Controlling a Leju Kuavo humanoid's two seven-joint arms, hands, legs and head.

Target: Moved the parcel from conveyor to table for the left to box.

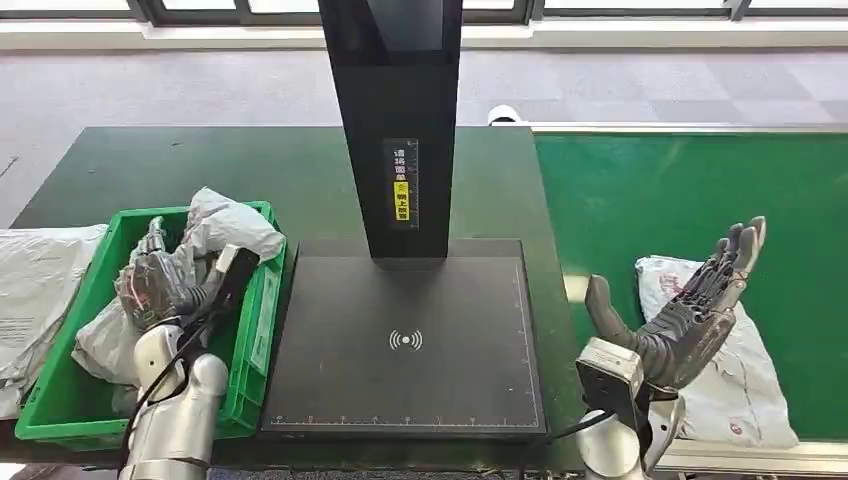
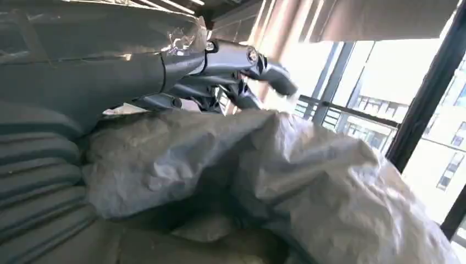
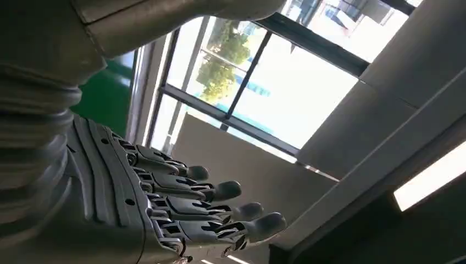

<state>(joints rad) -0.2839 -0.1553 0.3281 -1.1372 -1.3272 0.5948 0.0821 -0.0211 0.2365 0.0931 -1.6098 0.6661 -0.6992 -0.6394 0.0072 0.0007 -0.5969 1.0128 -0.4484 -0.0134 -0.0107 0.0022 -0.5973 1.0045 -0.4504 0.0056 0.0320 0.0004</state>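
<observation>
Left hand point(image 1: 160, 285): open, letting go of grey parcel point(image 1: 225, 225) in green crate point(image 1: 255, 340). Right hand point(image 1: 690, 310): fingers spread, holding nothing, white parcel point(image 1: 745, 375) just beneath on conveyor point(image 1: 680, 190).

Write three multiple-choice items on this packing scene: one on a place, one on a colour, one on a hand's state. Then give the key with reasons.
1. Where does the white parcel near the right hand lie?
A. on the black scanner plate
B. on the green conveyor belt
C. in the crate

2. What colour is the crate by the left hand?
A. green
B. blue
C. red

3. How is the right hand?
A. clenched on a parcel
B. pressed flat on the plate
C. open, fingers spread, holding nothing

Key: 1 B, the parcel rests on the green conveyor belt, right of the scanner plate. 2 A, the crate's walls are bright green. 3 C, the head view shows the fingers apart above the parcel, with nothing between them.
</observation>
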